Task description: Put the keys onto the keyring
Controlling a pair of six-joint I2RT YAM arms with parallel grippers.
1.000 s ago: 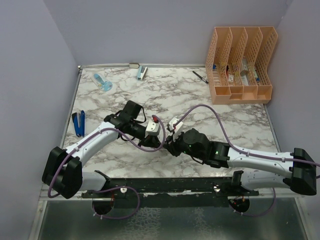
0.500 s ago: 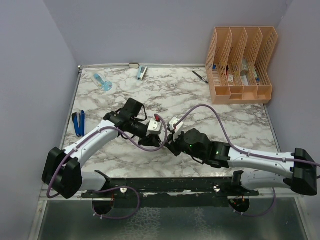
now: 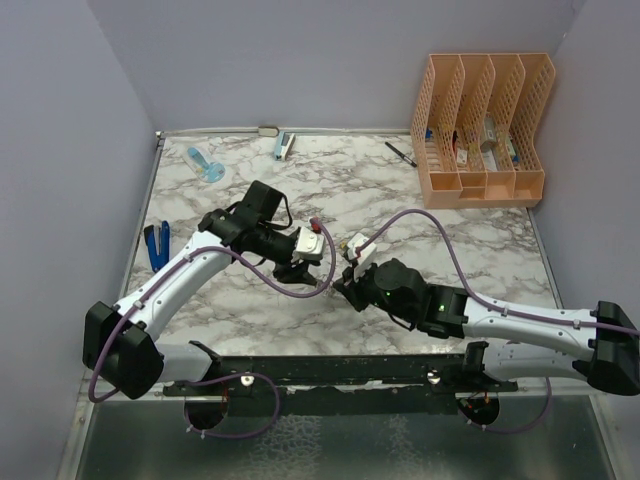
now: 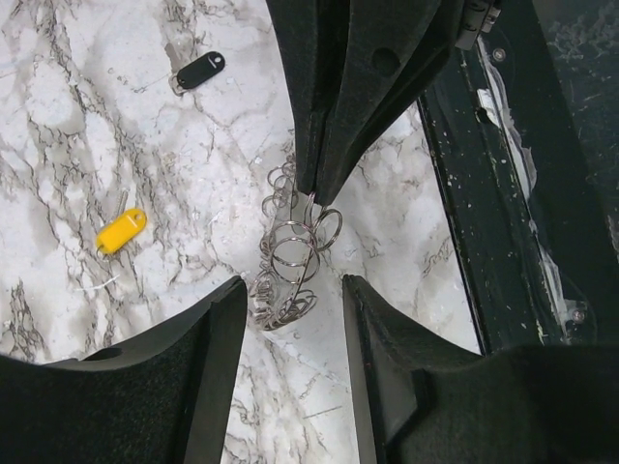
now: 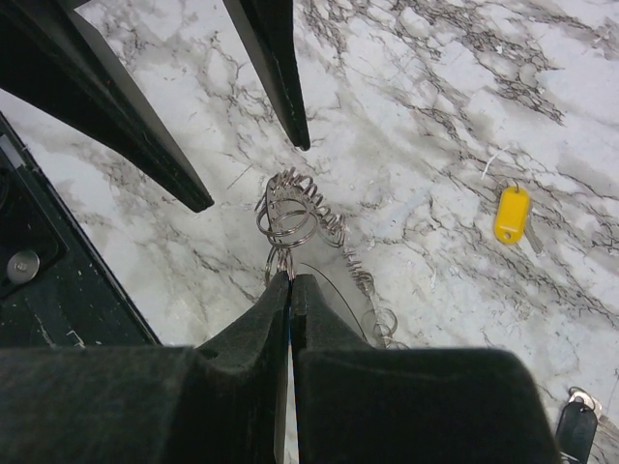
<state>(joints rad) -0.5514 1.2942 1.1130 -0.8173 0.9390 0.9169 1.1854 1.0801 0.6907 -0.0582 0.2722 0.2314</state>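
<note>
At the top of the keyring (image 5: 290, 217): pinching 1 wire loop with the right gripper (image 5: 290, 277), fingers pressed tight together, and holding that end of the coil up. Cannot tell for sure whether the low end of the keyring rests on the marble table (image 4: 58, 116).

Just above the keyring: hovering with the left gripper (image 4: 290, 285), spread apart and gripping nothing, with 1 finger showing to either side of the coil in the left wrist view.

Looks like the steadying step: keeping the keyring fixed with 1 arm while freeing the other to take a new grip on the coil. Nothing threaded yet. Lying flat on the table near the keyring, off to 1 side: the yellow key (image 4: 121, 230). Farther from the keyring on that same side, well apart from it: the black key (image 4: 200, 70).

Next, probably: closing the left gripper on the keyring again, and only later nipping the yellow key by its tag so the small metal end stays clear, then carrying it back to an open end of the coil. Likely fiddly, with thin wire and a flat tag on a hard top.

Reaching toward the keyring from the left with the left arm, bent inward at the wrist, and from the right with the right arm, kept well above the table. Meeting nose to nose over the keyring, close but apart.
</note>
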